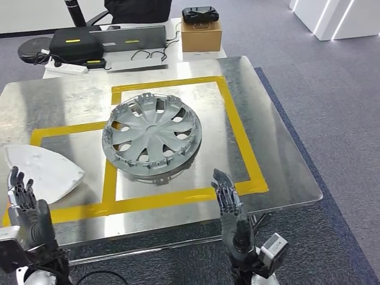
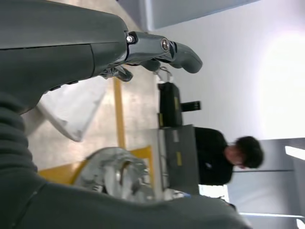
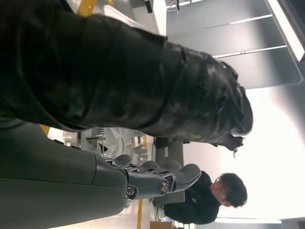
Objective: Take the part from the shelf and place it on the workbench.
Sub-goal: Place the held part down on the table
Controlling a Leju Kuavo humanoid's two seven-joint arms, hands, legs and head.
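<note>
A silver wheel cover [image 1: 152, 138] lies flat on the metal workbench [image 1: 278, 154], across the left side of a yellow tape rectangle [image 1: 237, 127]. It appears again as a grey rim [image 2: 115, 174] in the left wrist view and as pale spokes [image 3: 118, 143] in the right wrist view. My left hand [image 1: 26, 211] is raised at the bench's near left corner, fingers up and apart, holding nothing. My right hand [image 1: 229, 205] stands upright at the near edge, just right of the wheel cover, fingers straight and empty.
A white curved panel [image 1: 43, 169] lies on the bench's left side, close to my left hand. Behind the bench stand a black case [image 1: 105, 41], a power strip [image 1: 67, 68] and a cardboard box [image 1: 200, 34]. A person [image 2: 230, 155] in black sits beyond.
</note>
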